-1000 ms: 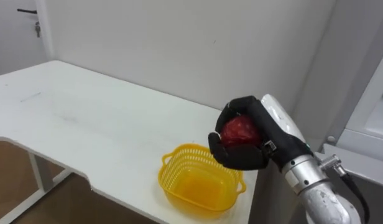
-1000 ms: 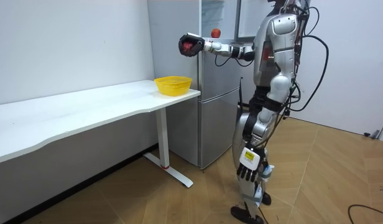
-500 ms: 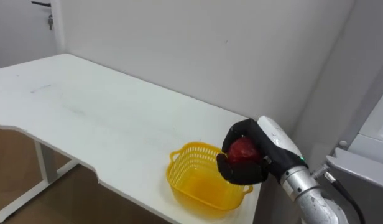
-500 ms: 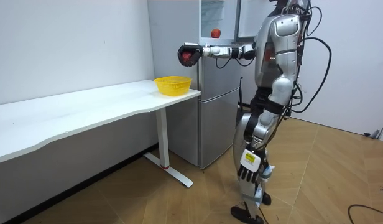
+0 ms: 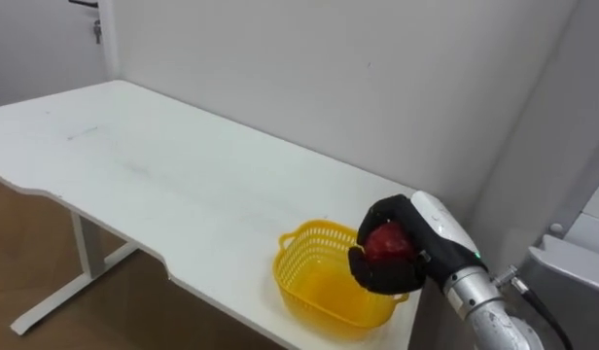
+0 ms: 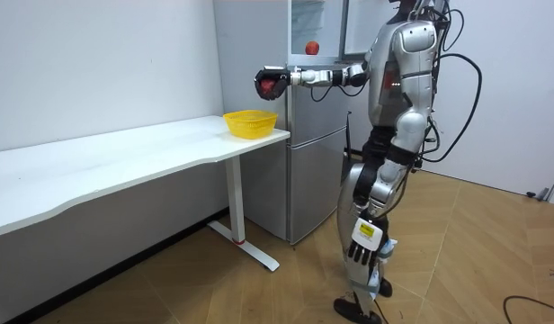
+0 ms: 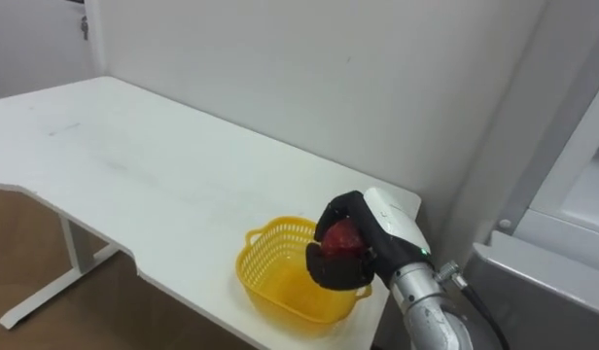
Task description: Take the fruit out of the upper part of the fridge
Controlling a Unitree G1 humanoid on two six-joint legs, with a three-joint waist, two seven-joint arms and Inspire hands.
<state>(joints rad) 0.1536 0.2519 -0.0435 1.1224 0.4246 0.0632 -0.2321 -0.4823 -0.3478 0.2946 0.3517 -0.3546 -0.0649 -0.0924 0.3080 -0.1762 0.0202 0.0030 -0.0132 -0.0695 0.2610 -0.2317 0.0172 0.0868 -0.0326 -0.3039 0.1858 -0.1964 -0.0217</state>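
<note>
A: Item location and hand state?

B: Red fruit [image 5: 382,241], round and dull-skinned, is enclosed by the curled fingers of the right hand [image 5: 395,275]. It is held above the yellow basket [image 5: 317,290], probably so it can be released inside. Left hand [image 6: 361,243] hangs by the leg.

A: Receptacle?

B: Rectangular plastic lattice with a rigid rim, on the smooth white table [image 5: 183,185] near its end

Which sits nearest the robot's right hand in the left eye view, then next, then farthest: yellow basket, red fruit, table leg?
1. Red fruit, gripped inside the right hand.
2. Yellow basket, just beneath it, slightly left.
3. Table leg, far off at the left.
</note>
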